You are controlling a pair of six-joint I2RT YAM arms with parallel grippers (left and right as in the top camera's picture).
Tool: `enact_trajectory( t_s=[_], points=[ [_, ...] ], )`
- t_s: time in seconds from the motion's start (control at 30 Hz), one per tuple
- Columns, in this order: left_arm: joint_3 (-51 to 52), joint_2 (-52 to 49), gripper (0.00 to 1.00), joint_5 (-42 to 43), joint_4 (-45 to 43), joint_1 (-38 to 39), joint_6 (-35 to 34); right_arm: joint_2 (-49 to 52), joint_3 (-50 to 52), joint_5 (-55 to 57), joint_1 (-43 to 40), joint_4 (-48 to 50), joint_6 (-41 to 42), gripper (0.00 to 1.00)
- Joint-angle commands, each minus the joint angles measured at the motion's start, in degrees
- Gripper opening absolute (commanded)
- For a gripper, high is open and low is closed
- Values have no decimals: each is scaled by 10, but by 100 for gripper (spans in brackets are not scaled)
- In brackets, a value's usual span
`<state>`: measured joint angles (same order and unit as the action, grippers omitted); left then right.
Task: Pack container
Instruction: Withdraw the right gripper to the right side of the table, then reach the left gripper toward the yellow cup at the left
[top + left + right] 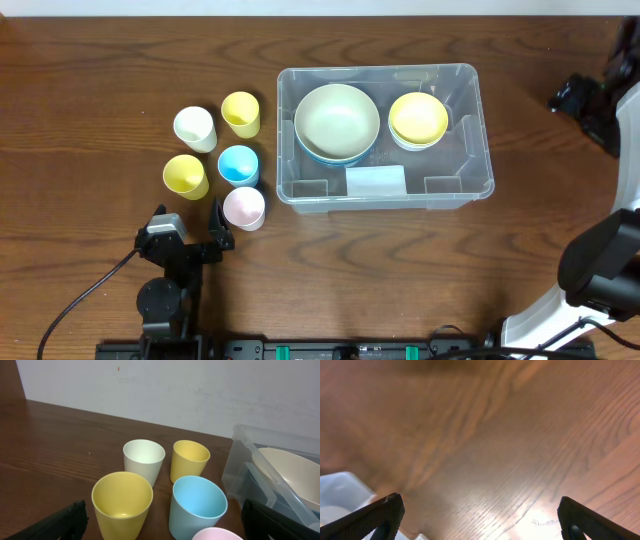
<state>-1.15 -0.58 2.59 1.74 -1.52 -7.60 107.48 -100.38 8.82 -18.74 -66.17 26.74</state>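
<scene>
Container [470,165], a large clear plastic bin with rounded corners, lies on the brown wooden table [100,80] a little right of centre in the overhead view. Its long side runs across, and a white label [376,181] sits on its base by the near wall.

Starting from the left, five small cups stand upright on the table in a loose cluster just left of the bin. A white cup [194,128] and a yellow cup [241,113] are at the back. A second yellow cup [185,175] and a blue cup [238,164] stand in front of them, and a pink cup [244,207] is nearest the robot.

The left gripper [188,214] hangs raised just in front of the cluster, its fingers spread wide and gripping nothing. The finger nearer the bin appears just beside the pink cup in the overhead view.

Inside the bin, the left half holds a wide cream bowl [337,120] nested in a blue bowl [318,156] whose rim peeks out beneath. The right half holds a small yellow bowl [418,115] sitting in a white bowl [412,146].

Far to the right, the right gripper [480,515] hangs above bare wood, its fingers wide apart with nothing between them. A corner of the bin shows at the lower left of its wrist view.
</scene>
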Motion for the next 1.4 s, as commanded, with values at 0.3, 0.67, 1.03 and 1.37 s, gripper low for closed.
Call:
enact_trajectory(
  t_s=[0.3, 0.67, 1.03, 1.37],
  points=[
    [9, 3, 98, -12, 23, -4, 5, 5, 115, -5, 0, 91, 11, 99],
    [9, 3, 98, -11, 21, -4, 4, 5, 123, -5, 0, 90, 11, 99],
    [-14, 2, 98, 88, -105, -4, -10, 5, 123, -5, 0, 90, 11, 99],
    [-305, -256, 98, 12, 109, -25, 41, 5, 123, -5, 0, 90, 11, 99]
  ],
)
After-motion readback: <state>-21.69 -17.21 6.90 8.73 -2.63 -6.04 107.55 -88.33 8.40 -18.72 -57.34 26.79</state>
